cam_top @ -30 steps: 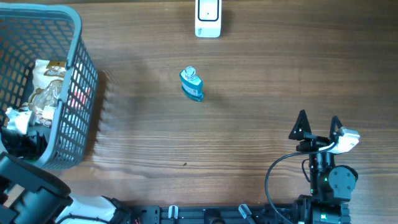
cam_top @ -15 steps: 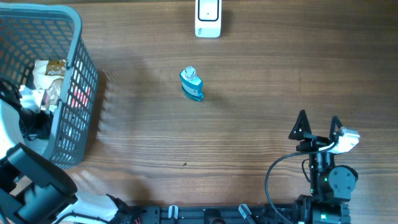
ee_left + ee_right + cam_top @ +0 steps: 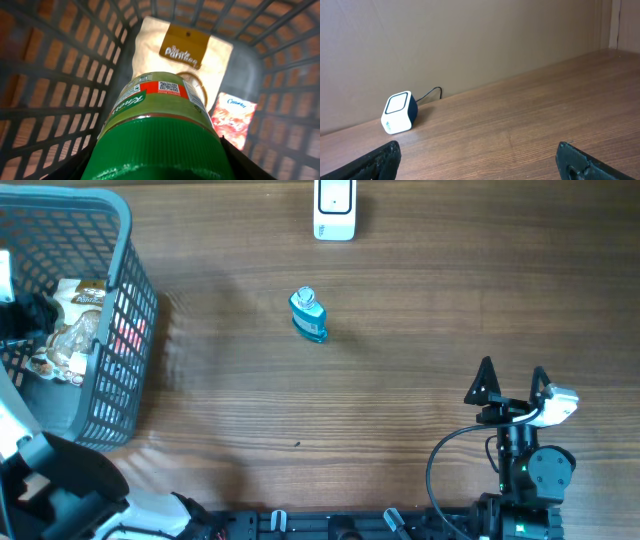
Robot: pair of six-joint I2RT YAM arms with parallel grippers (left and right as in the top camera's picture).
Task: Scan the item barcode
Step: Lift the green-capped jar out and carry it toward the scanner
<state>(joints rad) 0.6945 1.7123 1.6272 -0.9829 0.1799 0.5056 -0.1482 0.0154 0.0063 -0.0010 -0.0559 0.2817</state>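
Shifted across the basket, my left hand is clamped on a bottle's green end, which I judge rigid and probably slick; right hand apart.

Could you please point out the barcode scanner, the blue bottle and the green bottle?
barcode scanner (image 3: pixel 334 210): overhead view, middle of its white housing.
blue bottle (image 3: pixel 309 317): overhead view, its body.
green bottle (image 3: pixel 159 145): left wrist view, the plain green part nearest the camera.

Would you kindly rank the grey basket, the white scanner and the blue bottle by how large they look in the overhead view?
1. Largest by far: the grey basket.
2. Unranked: the white scanner and the blue bottle look much alike, and the frame's top edge crops the scanner.
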